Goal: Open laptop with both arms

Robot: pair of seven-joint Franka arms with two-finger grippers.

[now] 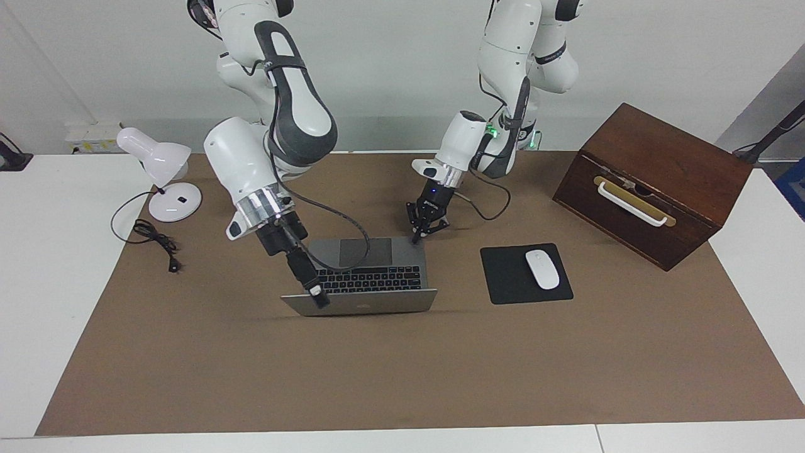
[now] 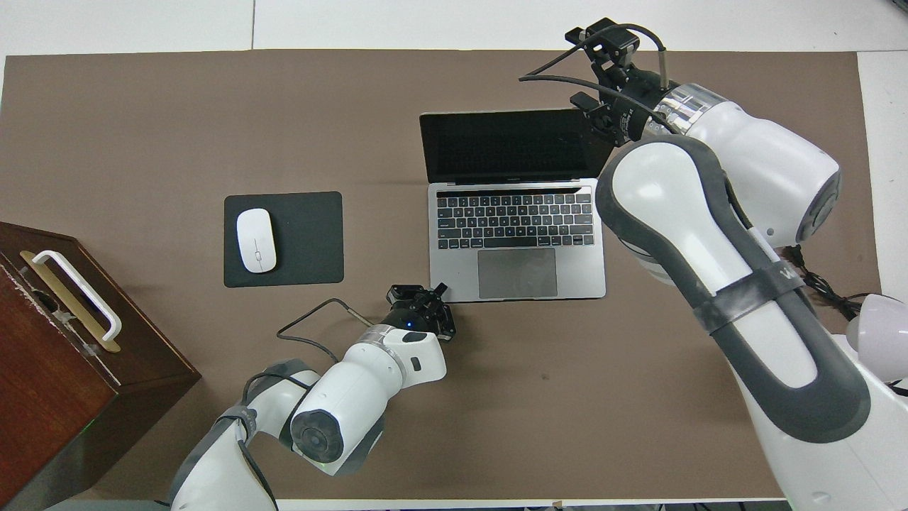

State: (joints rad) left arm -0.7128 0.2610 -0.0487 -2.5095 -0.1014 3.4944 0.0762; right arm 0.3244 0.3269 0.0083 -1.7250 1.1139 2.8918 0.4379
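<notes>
One open laptop point(image 1: 371, 277), one left gripper point(image 1: 420, 234), one right gripper point(image 1: 317, 297)

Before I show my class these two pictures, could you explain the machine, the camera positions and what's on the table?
Two white robots, the right arm and the left arm, each ending in an end effector. One picture faces them across the table; the other looks down from above them. On the table: an open laptop, a white mouse on a black mouse pad, a wooden box, a lamp. The right end effector is at the lid's top edge, the left end effector at the base's corner nearest the robots. Neither grips anything.
</notes>
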